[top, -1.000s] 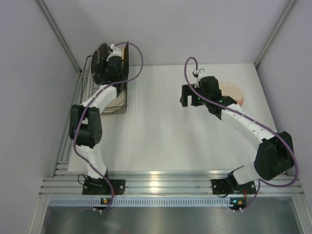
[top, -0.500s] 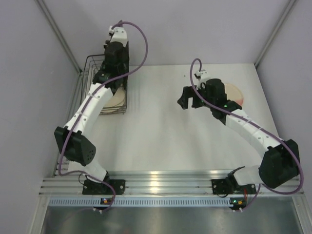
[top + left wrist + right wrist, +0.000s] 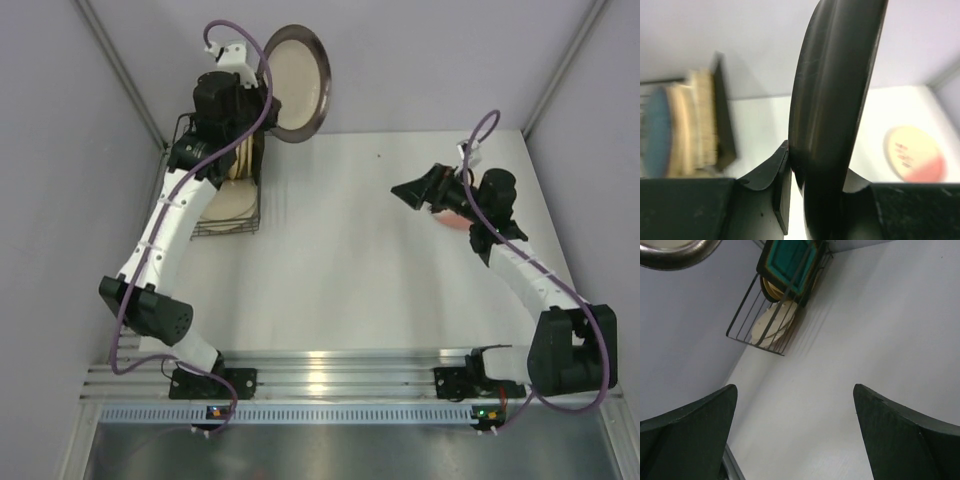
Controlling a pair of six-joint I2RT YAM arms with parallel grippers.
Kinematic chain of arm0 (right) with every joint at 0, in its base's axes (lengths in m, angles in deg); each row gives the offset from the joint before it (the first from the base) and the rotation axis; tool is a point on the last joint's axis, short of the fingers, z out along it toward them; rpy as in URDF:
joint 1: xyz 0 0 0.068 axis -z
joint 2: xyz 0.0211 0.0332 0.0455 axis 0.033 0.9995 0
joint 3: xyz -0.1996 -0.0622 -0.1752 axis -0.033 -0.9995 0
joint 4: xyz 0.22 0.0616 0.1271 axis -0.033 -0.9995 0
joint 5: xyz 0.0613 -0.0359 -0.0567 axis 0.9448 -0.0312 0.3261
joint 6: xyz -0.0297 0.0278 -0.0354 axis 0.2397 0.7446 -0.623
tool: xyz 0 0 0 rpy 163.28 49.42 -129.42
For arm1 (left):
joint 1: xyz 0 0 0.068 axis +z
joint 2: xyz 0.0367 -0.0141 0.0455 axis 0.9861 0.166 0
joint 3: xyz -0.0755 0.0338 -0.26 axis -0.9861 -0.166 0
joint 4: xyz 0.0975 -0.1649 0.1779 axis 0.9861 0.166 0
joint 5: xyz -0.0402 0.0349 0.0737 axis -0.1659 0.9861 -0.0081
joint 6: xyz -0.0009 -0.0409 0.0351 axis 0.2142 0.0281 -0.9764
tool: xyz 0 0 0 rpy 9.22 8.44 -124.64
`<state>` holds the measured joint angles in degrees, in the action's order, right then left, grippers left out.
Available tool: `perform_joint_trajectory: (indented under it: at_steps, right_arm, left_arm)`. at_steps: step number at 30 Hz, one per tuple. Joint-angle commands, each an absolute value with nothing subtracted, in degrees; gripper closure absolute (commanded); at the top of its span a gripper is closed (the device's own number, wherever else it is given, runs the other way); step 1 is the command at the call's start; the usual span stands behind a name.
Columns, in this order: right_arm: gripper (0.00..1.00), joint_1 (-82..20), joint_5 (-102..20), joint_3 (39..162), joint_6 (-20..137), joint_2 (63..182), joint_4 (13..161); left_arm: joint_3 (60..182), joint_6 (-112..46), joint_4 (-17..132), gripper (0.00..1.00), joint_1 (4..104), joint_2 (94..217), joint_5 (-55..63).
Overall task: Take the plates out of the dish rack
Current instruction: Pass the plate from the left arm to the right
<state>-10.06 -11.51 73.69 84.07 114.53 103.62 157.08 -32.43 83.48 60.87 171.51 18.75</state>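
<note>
Raised since half a second ago: silver plate, clamped edge-on by left gripper, above the dish rack. Other plates stand inside the rack. Right gripper spread wide, empty, well apart from the rack.

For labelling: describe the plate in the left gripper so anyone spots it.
Find the rack in the back-left corner of the table. Above it the left gripper clamps a round, dark-rimmed plate. It alone is airborne; its neighbours stand in the rack.
</note>
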Motion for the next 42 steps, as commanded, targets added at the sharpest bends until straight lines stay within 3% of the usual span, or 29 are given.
perform_joint_trajectory:
  at_steps: [1, 10, 18, 21, 33, 36, 39, 42]
  right_arm:
    - [0.0, -6.03, -0.26, 70.81, 97.11, 112.95, 123.9]
    - [0.0, -2.25, 5.11, 65.44, 115.66, 118.38, 146.4]
    - [0.0, -2.33, 7.04, 65.09, 127.45, 127.1, 162.15]
    - [0.01, -2.86, 7.39, 65.79, 126.84, 128.51, 161.11]
    - [0.02, -5.58, 5.02, 69.83, 106.9, 127.28, 129.48]
    - [0.07, -5.93, 5.02, 69.92, 106.27, 127.19, 129.46]
    - [0.19, -6.29, 5.46, 70.1, 107.5, 127.63, 131.21]
    - [0.37, -6.64, 6.07, 70.45, 108.38, 127.89, 132.1]
  left_arm:
    - [160.18, -18.4, 73.44, 1.0, 62.78, 173.51, -2.86]
    - [153.42, -0.64, 59.72, 1.0, 63.31, 179.49, -22.93]
    - [141.81, 1.05, 53.29, 1.0, 62.43, 175.46, -27.69]
    - [138.21, -0.54, 53.03, 1.0, 61.47, 173.88, -29.1]
    - [128.0, -1.07, 47.58, 1.0, 58.3, 169.92, -32.26]
    - [126.77, -1.77, 47.67, 1.0, 57.95, 169.91, -32.44]
    - [125.98, -3.43, 48.98, 1.0, 57.25, 170.53, -32.27]
    - [124.76, -4.93, 50.22, 1.0, 56.81, 170.88, -31.39]
